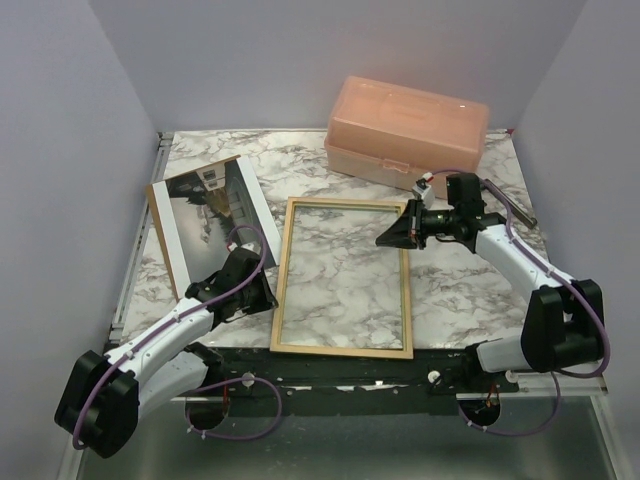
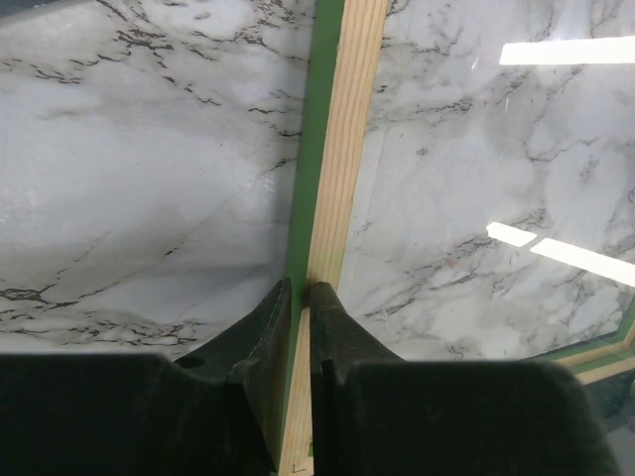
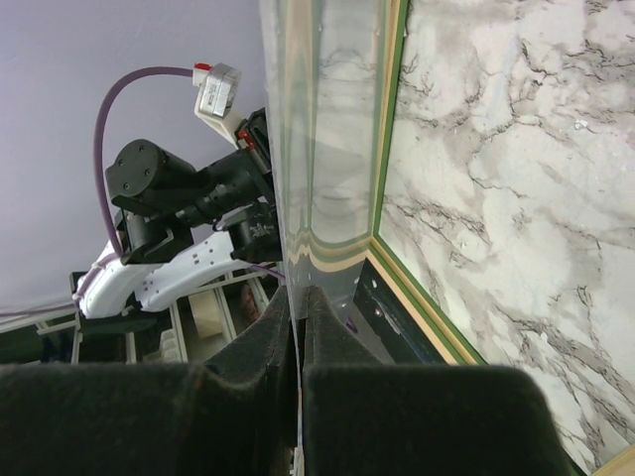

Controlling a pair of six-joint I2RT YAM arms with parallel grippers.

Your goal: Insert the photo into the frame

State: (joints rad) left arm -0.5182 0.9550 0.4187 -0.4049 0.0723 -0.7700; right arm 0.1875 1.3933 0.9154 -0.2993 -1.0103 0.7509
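Left gripper (image 2: 301,290) (black fingers filling the wrist view) is clamped on the left rail of the thin rectangular frame (image 1: 340,351), pale wood back up, green edge showing, mid-table. Right gripper (image 3: 298,297) is pinched closed at the frame's far right corner; what it pinches is unclear. Grey misty paper photo (image 1: 215,215) lies just beside the frame's left rail.

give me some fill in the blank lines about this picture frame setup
1. The left gripper is shut on a rail of the ___.
2. The frame lies with its pale ___ back facing up.
3. The photo lies picture side ___.
4. The lid of the peach box is ___.
Missing words: frame; wood; up; closed
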